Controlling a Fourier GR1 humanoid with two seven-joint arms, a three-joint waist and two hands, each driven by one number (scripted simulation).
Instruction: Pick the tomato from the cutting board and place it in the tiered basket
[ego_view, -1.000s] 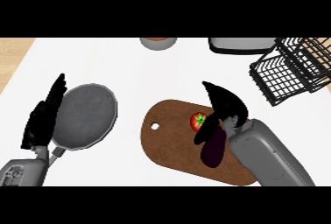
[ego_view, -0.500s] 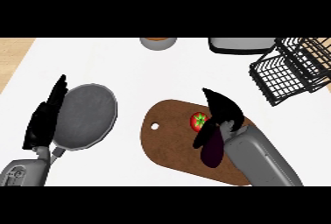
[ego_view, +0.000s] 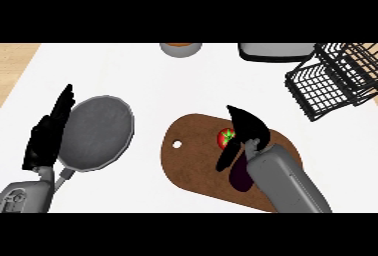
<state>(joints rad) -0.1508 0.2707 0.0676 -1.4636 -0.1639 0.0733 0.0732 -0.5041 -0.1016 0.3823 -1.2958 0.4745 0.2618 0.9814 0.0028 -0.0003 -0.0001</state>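
Head view: the tomato sits on the brown cutting board near the middle of the bench, with the right hand over it, fingers spread apart around it. The tiered basket stands at 2 o'clock. The left hand rests open at 9 o'clock beside a grey pan

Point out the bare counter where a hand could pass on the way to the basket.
Bare counter lies between the cutting board and the tiered basket, and between the pan and the board's left end. It is crowded on the board, where the right hand hangs over the tomato.
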